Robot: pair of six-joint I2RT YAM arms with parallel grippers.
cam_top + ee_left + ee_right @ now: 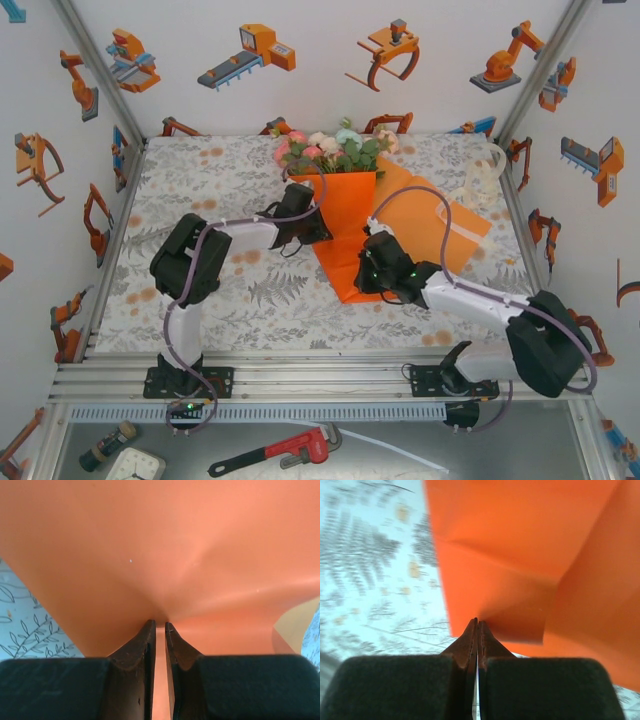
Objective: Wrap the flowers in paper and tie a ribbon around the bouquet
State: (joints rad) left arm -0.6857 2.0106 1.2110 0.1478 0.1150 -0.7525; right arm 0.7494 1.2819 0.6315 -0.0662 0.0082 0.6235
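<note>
The flowers (335,150), pink, white and pale-green blooms with leaves, lie at the back middle of the table. Their stems are hidden under the orange paper (345,205). One flap is folded over them and the rest spreads to the right (430,215). My left gripper (318,228) is partly open at the paper's left fold, with orange sheet (160,555) between its fingers (145,645). My right gripper (368,262) is shut on the paper's lower edge (520,555), jaws pressed together. A thin pale strip, seemingly the ribbon (462,228), crosses the paper's right part.
The floral tablecloth (230,290) covers the table, with walls on three sides. A clear see-through object (482,180) stands at the back right. On the lower shelf in front of the arm bases lie a red wrench (285,452) and a clock (135,465).
</note>
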